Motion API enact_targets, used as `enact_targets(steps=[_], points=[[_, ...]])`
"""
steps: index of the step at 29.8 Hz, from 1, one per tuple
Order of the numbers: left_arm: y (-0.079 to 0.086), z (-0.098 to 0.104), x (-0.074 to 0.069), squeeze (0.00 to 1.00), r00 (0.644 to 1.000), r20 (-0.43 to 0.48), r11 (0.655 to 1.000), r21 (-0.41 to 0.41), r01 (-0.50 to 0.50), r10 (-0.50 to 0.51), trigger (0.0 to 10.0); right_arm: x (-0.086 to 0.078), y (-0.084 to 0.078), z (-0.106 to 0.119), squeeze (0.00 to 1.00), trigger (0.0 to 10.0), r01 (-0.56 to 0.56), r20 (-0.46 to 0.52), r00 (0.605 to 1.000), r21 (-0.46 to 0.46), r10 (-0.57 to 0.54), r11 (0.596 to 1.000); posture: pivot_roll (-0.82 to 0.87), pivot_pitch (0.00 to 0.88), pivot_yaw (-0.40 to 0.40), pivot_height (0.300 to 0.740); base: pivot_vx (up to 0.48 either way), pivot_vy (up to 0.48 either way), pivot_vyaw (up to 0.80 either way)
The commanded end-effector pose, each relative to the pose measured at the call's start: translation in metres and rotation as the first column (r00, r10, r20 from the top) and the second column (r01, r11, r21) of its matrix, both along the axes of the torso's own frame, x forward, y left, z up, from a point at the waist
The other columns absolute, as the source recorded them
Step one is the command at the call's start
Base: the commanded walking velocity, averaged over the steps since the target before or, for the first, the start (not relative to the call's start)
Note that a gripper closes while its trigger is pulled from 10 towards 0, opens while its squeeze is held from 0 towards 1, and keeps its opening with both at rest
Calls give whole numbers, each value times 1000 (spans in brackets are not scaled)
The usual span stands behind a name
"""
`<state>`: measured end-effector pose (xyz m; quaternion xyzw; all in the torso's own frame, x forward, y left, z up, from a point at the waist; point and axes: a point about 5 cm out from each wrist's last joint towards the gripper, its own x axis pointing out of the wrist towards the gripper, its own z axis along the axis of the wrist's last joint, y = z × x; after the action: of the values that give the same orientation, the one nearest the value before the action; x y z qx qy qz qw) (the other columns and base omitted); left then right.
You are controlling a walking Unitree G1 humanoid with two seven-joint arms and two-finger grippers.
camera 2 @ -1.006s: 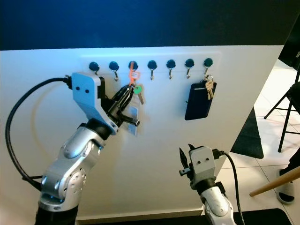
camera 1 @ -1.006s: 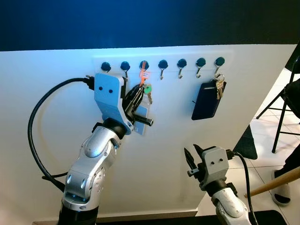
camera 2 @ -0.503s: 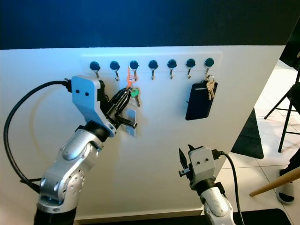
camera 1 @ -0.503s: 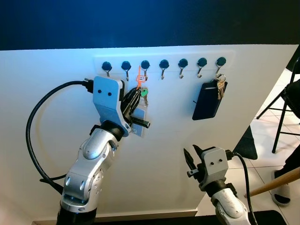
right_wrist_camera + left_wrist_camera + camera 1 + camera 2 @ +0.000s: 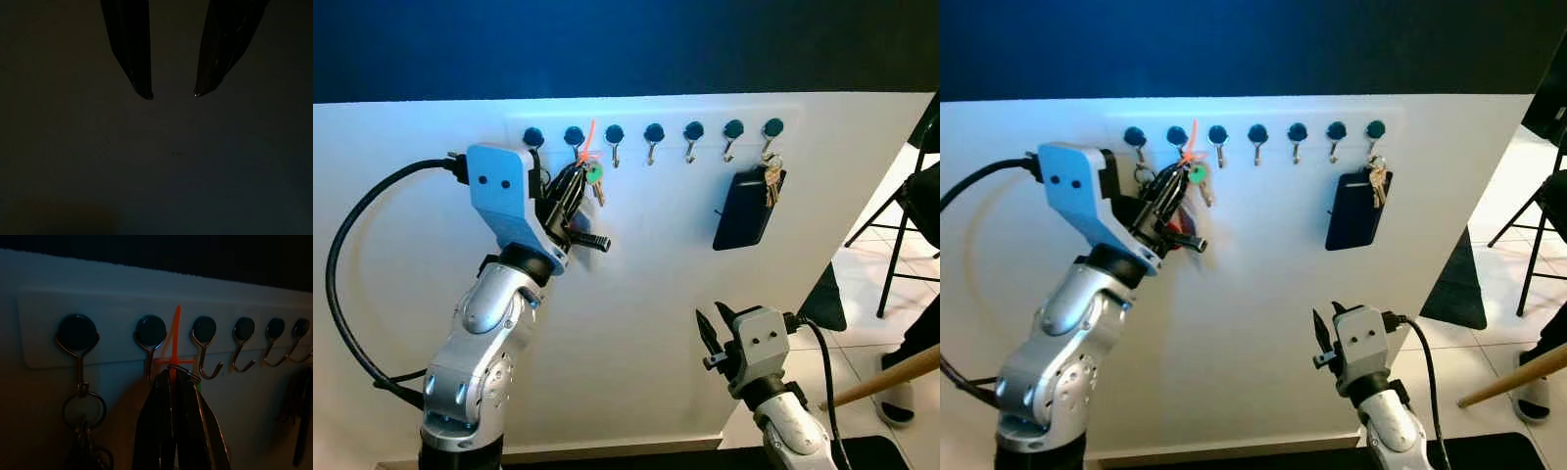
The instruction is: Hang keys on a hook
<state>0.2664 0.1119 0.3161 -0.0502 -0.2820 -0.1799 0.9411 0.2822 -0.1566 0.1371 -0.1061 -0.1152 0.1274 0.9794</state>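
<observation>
Keys (image 5: 591,179) are pinched tight in the left end effector (image 5: 576,182) right by the second hook (image 5: 575,138); right end effector (image 5: 172,94) is left open.

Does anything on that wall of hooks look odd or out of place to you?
Mostly tidy. One oddity: the keys with the orange tag are not hanging free. The left gripper has its jaws shut on their ring, just beside the second hook rather than clearly on it. The black pouch hangs slightly tilted from the last hook.
</observation>
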Motion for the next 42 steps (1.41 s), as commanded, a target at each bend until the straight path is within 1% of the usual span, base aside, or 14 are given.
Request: enact_targets(steps=[1,3,6,7,9,14,20,22,23,27,32,33,37,42], points=[[8,1,-4,0,1000,8,1000,-4,-29,29,10000,0,-1,-4,0,10000,-3,-20,1000,-6,3,1000,57,186,14,740,0,0,0],[9,-1,-7,0,1000,1,1000,5,-29,29,10000,1,-2,-4,0,10000,-3,-20,1000,-8,3,1000,56,185,12,740,0,0,0],[9,-9,-12,0,1000,-22,998,55,-11,12,10000,1,-2,-4,0,10000,-3,-20,1000,-9,2,1000,59,188,13,740,0,0,0],[9,-9,-12,0,1000,-22,998,55,-11,12,10000,1,-2,-4,0,10000,-3,-20,1000,-9,2,1000,59,188,13,740,0,0,0],[7,-20,-15,0,998,-58,996,83,9,-4,10000,1,-1,-4,0,10000,-4,-21,1000,-8,4,1000,59,188,12,740,0,0,0],[4,-28,-20,0,996,-87,995,93,23,-15,10000,1,-2,-4,0,10000,-3,-21,1000,-8,3,1000,57,191,14,740,0,0,0],[2,-12,-19,0,999,-35,999,50,15,-13,10000,1,-2,-4,0,10000,-4,-20,1000,-9,4,1000,55,190,12,740,0,0,0],[0,-1,-21,0,1000,-1,999,37,29,-29,10000,1,-2,-4,0,10000,-5,-20,1000,-10,5,1000,53,191,11,740,0,0,0],[0,-1,-21,0,1000,-1,999,37,29,-29,10000,1,-2,-4,0,10000,-5,-20,1000,-10,5,1000,53,191,11,740,0,0,0],[-4,15,-24,0,997,54,998,15,58,-59,10000,2,-2,-4,0,10000,-5,-20,1000,-12,4,1000,55,190,10,740,0,0,0],[-9,21,-25,0,994,70,997,4,81,-81,10000,2,-1,-3,0,10000,-6,-20,1000,-12,6,1000,53,190,10,740,0,0,0],[-15,24,-25,0,992,79,995,-7,100,-99,10000,2,-1,-3,0,10000,-6,-19,1000,-12,5,1000,52,190,10,740,0,0,0],[-20,27,-25,0,989,84,992,-19,122,-120,10000,2,-1,-3,0,10000,-4,-18,1000,-11,4,1000,48,191,15,740,0,0,0],[-29,27,-20,0,986,81,989,-14,146,-144,10000,1,-1,-4,0,10000,0,-20,1000,-11,0,1000,48,191,17,740,0,0,0]])
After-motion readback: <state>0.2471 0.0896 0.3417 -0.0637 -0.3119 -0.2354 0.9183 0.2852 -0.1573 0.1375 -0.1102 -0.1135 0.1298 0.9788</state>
